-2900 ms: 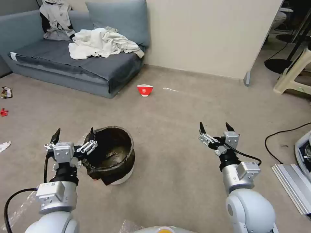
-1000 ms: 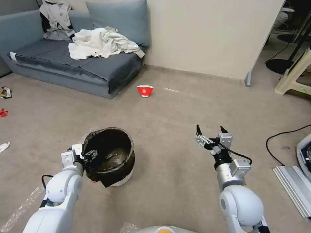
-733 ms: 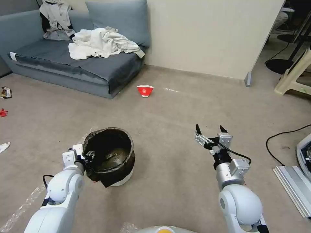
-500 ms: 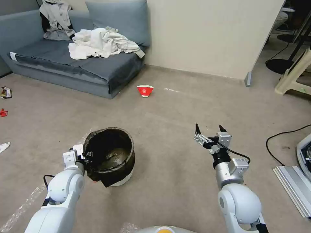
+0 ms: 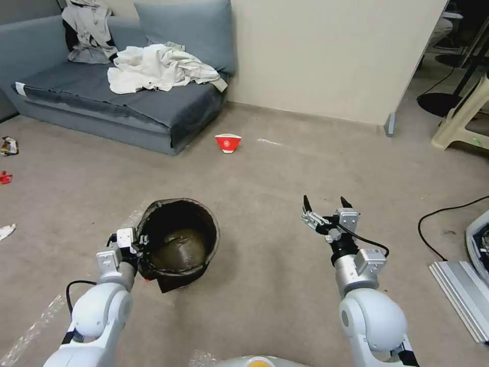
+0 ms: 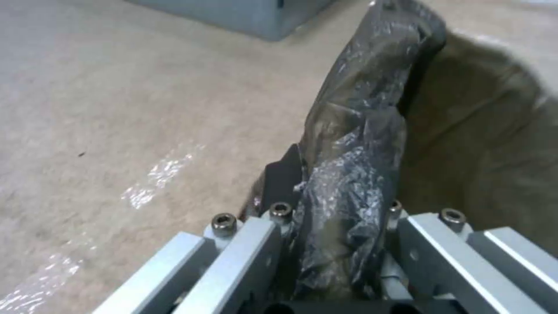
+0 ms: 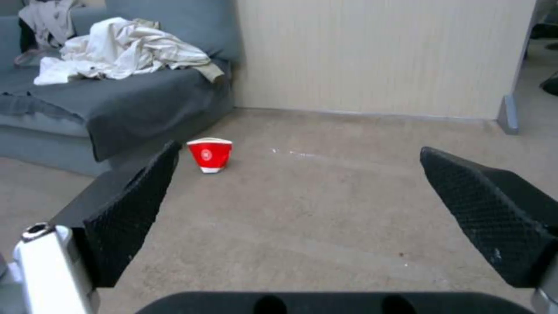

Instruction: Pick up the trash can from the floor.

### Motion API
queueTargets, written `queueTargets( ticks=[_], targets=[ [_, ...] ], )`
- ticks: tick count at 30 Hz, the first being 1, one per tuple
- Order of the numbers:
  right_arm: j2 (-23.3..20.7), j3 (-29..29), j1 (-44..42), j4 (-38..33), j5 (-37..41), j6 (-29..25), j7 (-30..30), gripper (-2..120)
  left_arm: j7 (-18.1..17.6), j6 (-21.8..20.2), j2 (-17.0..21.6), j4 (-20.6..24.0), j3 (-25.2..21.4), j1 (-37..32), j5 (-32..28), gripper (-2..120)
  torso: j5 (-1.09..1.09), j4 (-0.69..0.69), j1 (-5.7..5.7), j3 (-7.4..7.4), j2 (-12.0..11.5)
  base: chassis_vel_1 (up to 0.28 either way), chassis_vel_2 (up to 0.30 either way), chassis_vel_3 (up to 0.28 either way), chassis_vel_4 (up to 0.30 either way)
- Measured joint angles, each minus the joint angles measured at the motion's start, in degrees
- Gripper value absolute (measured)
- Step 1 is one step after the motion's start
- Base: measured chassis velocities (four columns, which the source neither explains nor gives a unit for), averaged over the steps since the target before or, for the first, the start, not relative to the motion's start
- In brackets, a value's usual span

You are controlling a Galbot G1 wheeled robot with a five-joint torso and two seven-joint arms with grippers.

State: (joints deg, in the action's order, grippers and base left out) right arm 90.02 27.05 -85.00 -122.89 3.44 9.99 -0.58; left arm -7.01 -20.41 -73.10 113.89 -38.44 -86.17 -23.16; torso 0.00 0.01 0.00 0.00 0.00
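The trash can (image 5: pixel 183 239), lined with a dark crinkled bag, hangs tilted from my left gripper (image 5: pixel 138 246), its mouth turned up toward the head camera and its white base hidden. In the left wrist view my left gripper (image 6: pixel 340 209) is shut on the bag-covered rim (image 6: pixel 366 113), one finger outside the wall and one inside. A loose flap of bag (image 5: pixel 170 282) dangles over the floor (image 5: pixel 265 173). My right gripper (image 5: pixel 326 208) hovers open and empty to the right of the can, its fingers (image 7: pixel 130 205) spread wide above bare carpet.
A red-and-white paper bowl (image 5: pixel 227 142) lies near the grey sofa (image 5: pixel 127 109), also seen as the bowl (image 7: pixel 210 155). Small litter (image 5: pixel 6 176) sits at far left. A black cable (image 5: pixel 443 211), metal rails (image 5: pixel 461 295) and a stool leg (image 5: pixel 458 122) crowd the right.
My left gripper went from open above the rim to shut on it. The can has since risen and tipped, hiding its white base. The right arm drifted slightly left and down.
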Motion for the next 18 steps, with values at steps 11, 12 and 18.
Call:
queueTargets(
  ticks=[11, 12, 18],
  targets=[
    [-0.09, -0.10, -0.06, -0.13, -0.06, 0.02, 0.00, 100, 4.89, 3.55, -0.53, 4.05, -1.46, -3.45, -3.08, 6, 0.00, -0.01, 0.00, 0.00, 0.00, 0.000, 0.000, 0.000, 0.000],
    [-0.10, -0.11, -0.07, -0.16, -0.05, 0.02, 0.00, 100, 5.58, 4.15, -0.56, 4.44, -1.52, -3.76, -3.44, 6, 0.00, -0.01, 0.00, 0.00, 0.00, 0.000, 0.000, 0.000, 0.000],
    [-0.09, -0.16, -0.33, -0.45, -0.06, 0.03, -0.03, 100, 11.66, 11.27, -1.50, 5.71, -2.10, -5.04, -6.16, 6, 0.00, -0.01, 0.00, 0.00, 0.00, 0.000, 0.000, 0.000, 0.000]
  ],
)
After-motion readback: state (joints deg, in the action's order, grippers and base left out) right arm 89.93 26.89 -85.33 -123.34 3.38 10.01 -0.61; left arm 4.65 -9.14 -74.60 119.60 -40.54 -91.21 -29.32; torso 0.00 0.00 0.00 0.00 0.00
